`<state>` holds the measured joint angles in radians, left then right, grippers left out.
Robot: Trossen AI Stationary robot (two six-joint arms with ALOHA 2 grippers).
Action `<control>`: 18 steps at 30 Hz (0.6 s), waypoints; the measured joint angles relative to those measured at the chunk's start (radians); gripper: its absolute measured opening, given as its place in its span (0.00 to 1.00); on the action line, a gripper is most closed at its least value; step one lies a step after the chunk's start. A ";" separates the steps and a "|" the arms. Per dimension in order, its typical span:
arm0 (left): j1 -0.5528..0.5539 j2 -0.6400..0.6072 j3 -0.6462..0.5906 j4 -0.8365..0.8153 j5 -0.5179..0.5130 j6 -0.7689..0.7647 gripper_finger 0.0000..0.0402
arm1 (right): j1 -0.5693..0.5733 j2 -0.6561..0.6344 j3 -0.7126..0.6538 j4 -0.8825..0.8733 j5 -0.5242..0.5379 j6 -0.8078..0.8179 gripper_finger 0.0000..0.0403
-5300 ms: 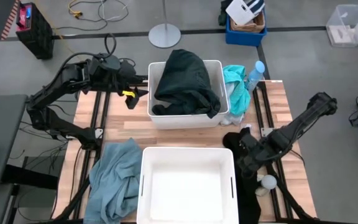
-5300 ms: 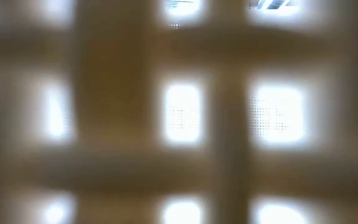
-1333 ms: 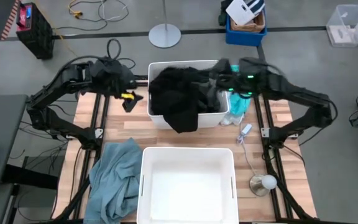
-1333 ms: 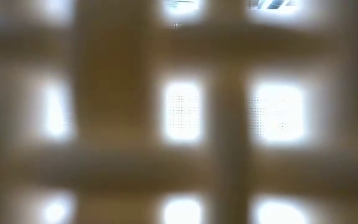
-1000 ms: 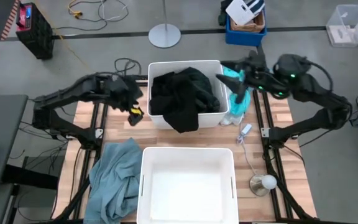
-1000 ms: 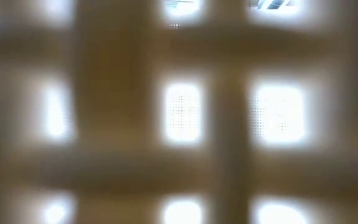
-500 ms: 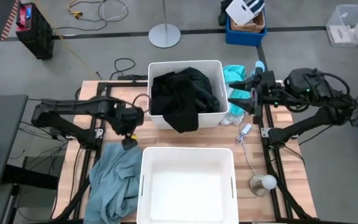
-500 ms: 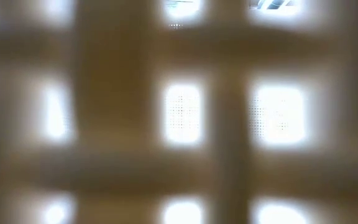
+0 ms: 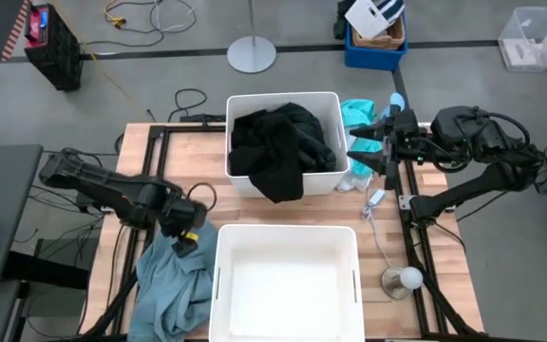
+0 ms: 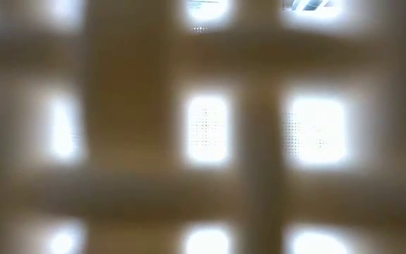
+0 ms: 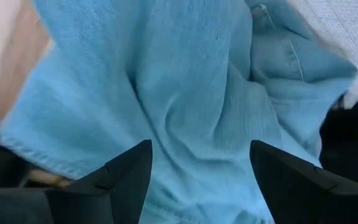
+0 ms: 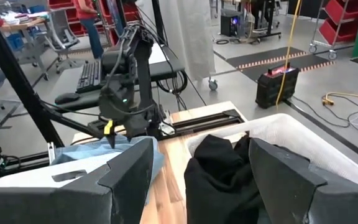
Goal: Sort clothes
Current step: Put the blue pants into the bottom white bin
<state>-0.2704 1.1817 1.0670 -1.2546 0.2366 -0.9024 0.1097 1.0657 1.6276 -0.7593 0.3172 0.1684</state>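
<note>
Black garments [image 9: 278,142] fill the far white bin [image 9: 330,100]; one flap [image 9: 280,185] hangs over its near wall. They also show in the right wrist view [image 12: 222,177]. A dusty blue-grey garment [image 9: 171,280] lies heaped on the table's near left, left of the near bin. A turquoise garment [image 9: 359,116] lies right of the far bin. My left gripper [image 9: 184,231] is open, pointing down just over the blue-grey garment [image 11: 185,93]; whether it touches it, I cannot tell. My right gripper [image 9: 370,152] is open and empty, right of the far bin.
An empty white bin [image 9: 288,237] stands at the near middle. A clear blue-capped bottle [image 9: 396,101] stands by the turquoise garment. A white cord [image 9: 373,204] runs to a round object [image 9: 408,277] at the near right. The low view is blocked by a blurred lattice wall.
My left gripper has gone from beside the far bin's left wall toward the table's near edge and down, to just over the blue-grey garment. My right gripper has risen and gone toward the table's far edge, to the right of the far bin. A black garment has gone from the table's near right into the far bin.
</note>
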 joint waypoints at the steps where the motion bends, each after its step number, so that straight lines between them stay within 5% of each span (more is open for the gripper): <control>1: -0.022 -0.009 -0.025 0.030 -0.009 -0.037 0.66 | 0.000 0.000 0.000 0.000 0.000 0.000 0.70; 18: -0.176 0.011 -0.471 0.624 -0.058 -0.448 0.74 | -0.040 0.002 0.000 0.000 0.000 -0.010 0.70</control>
<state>-0.4461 1.1924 0.5957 -0.6303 0.1786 -1.3504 0.0692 1.0672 1.6276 -0.7597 0.3172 0.1580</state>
